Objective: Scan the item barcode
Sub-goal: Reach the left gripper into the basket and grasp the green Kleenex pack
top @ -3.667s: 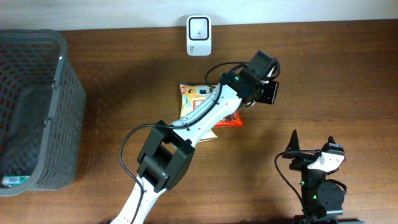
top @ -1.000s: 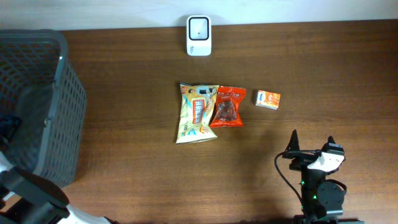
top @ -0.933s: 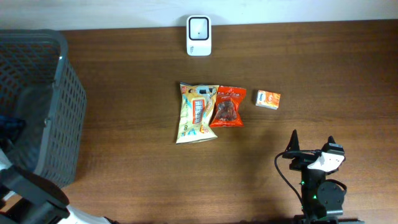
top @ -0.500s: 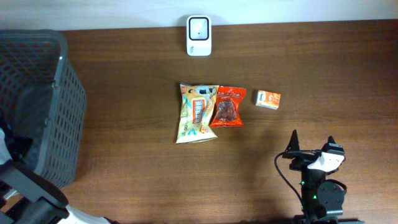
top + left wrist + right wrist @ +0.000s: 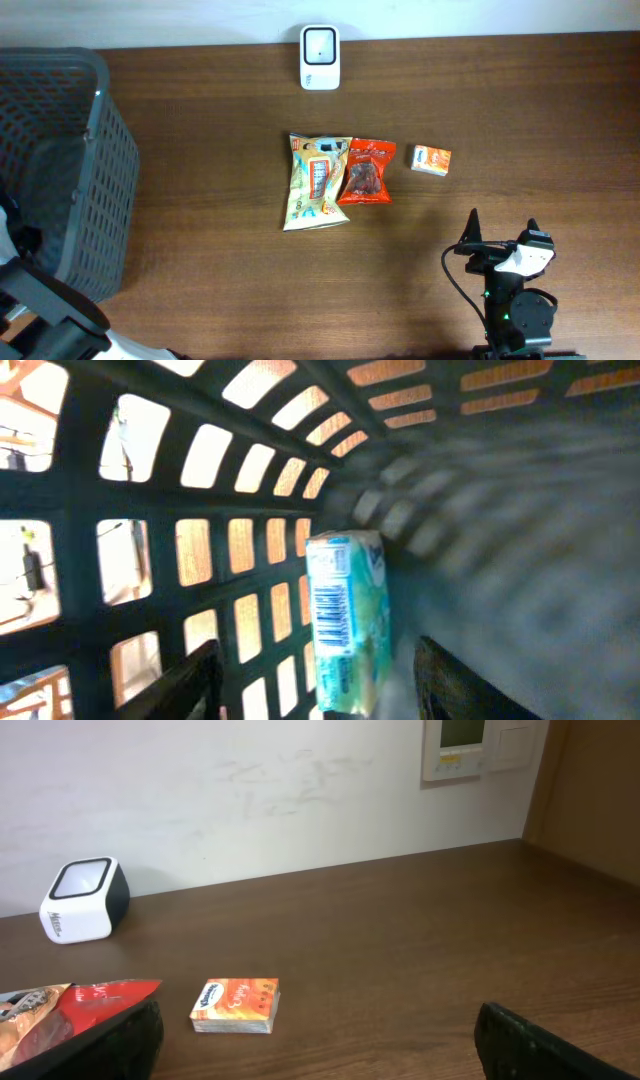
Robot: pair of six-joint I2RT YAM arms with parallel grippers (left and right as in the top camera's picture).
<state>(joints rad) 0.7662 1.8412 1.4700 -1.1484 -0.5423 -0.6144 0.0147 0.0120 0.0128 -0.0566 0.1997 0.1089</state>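
1. Green-white packet (image 5: 348, 622): upright inside basket (image 5: 150, 560), near the mesh wall, barcode showing.
2. Handling: likely light, soft, crushable; grip the flat sides, leaving the barcode uncovered.
3. Left gripper (image 5: 318, 660): jaws apart, flanking packet, not touching.
4. Right gripper (image 5: 318, 1015): jaws wide, empty.

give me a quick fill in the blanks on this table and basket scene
1. The red snack bag lies between the yellow snack bag and a small ___ box.
2. In the grey basket, the pale green packet in front of the left claw shows a ___ on its side.
3. The right claw stands open with ___ between its fingers.
Missing words: orange; barcode; nothing.
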